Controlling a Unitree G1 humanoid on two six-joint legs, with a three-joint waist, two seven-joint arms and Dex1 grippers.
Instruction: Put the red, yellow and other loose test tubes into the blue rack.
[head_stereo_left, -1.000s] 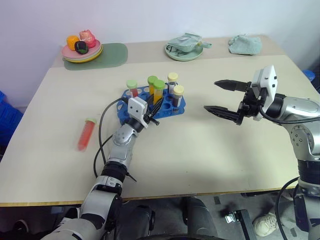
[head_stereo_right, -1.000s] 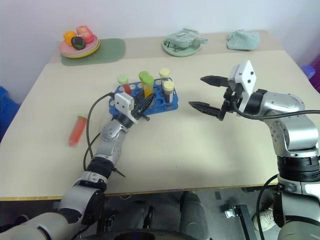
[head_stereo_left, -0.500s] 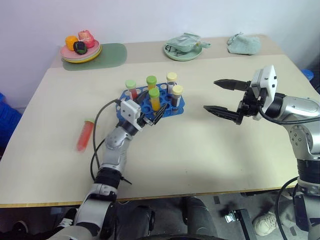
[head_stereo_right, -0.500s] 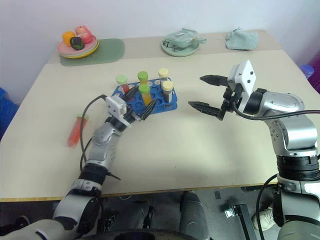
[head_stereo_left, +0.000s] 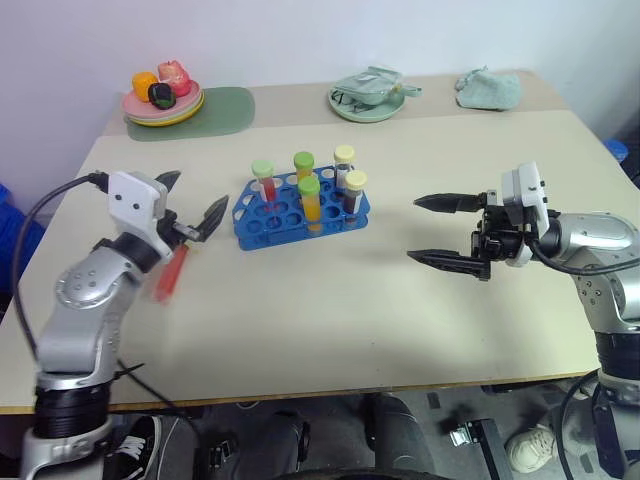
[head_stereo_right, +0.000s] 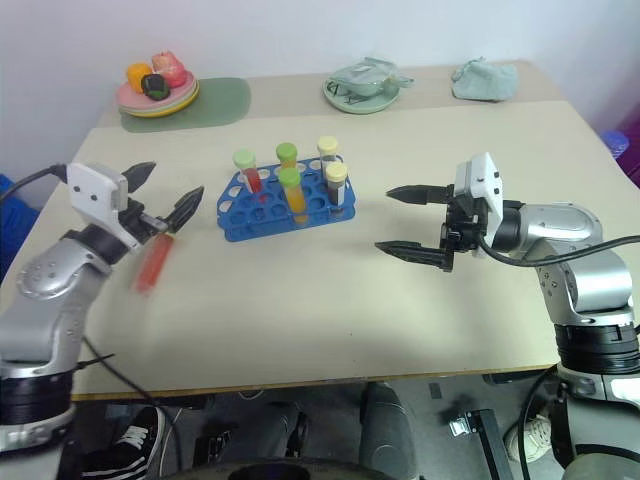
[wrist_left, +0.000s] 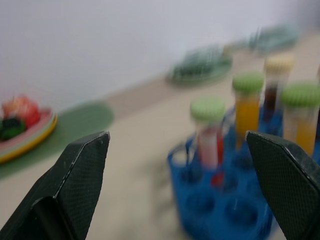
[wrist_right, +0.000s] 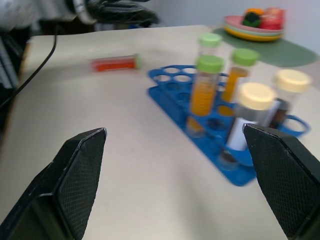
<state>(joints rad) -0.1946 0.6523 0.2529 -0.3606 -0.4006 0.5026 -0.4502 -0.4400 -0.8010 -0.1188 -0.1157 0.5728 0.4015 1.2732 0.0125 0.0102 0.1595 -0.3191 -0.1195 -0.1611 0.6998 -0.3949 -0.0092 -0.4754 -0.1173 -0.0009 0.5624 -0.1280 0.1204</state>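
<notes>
Five tubes are standing in the blue rack (head_stereo_left: 302, 208) as we are looking through the left eye, and one red tube (head_stereo_left: 171, 272) is lying loose on the surface (head_stereo_left: 330, 300), partly behind the left gripper (head_stereo_left: 192, 216). A second ago that gripper was at the rack's near edge, pinching a green-capped yellow tube; now that tube is standing in its hole and the gripper has swung off toward the red one with its jaws released, so we are judging the red tube to be the step remaining. The right gripper (head_stereo_left: 441, 230) is hanging off to the rack's right, jaws spread and carrying nothing.

In the left wrist view we are looking at the rack (wrist_left: 220, 210) on the right and the green mat (wrist_left: 75, 125) with its plate of toy food (wrist_left: 22, 135) on the left.

In the right wrist view we are getting what the left wrist camera is missing: the red tube (wrist_right: 114, 63) lying beyond the rack (wrist_right: 200, 130), well apart from it
</notes>
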